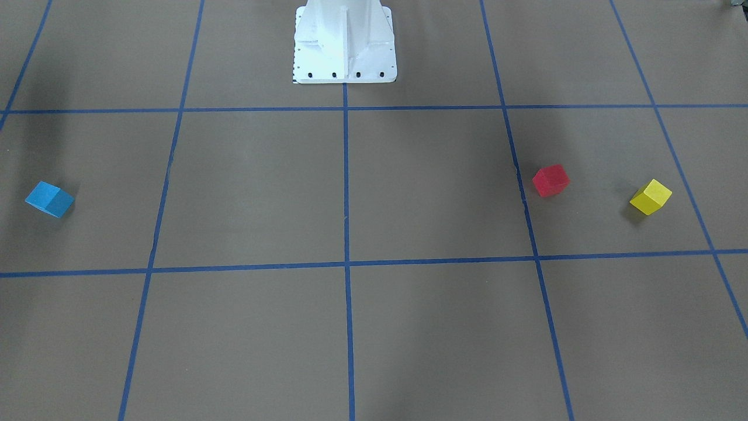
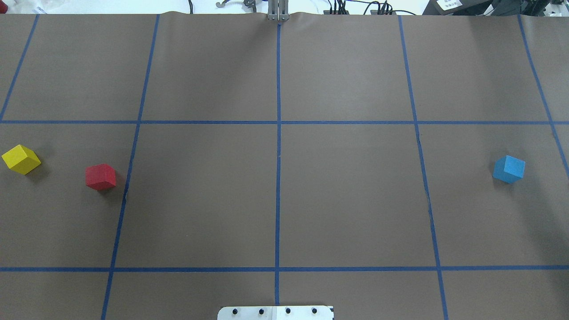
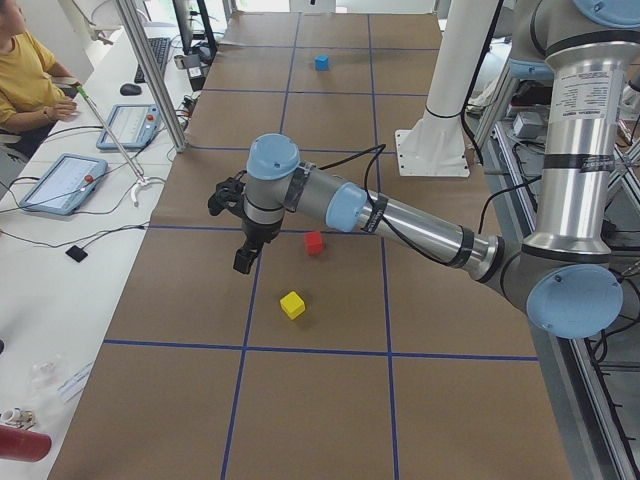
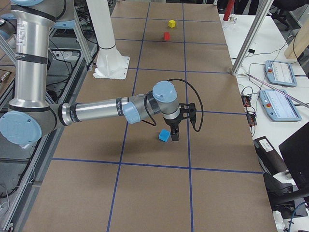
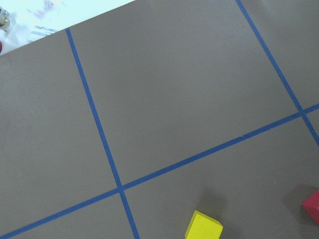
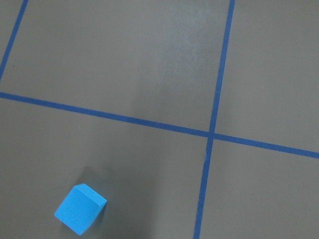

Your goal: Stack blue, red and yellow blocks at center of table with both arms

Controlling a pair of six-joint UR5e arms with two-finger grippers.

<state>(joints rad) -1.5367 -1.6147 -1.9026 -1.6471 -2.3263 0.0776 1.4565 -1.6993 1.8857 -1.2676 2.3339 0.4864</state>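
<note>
The blue block lies on the table's right side, and also shows in the right wrist view. The red block and the yellow block lie on the left side, apart from each other. In the exterior left view my left gripper hangs above the table to the left of the red block and the yellow block. In the exterior right view my right gripper hangs just beside the blue block. Both grippers are open.
The white robot base plate sits at the near middle edge. Blue tape lines divide the brown table into squares. An operator sits past the far edge, with tablets and metal posts there.
</note>
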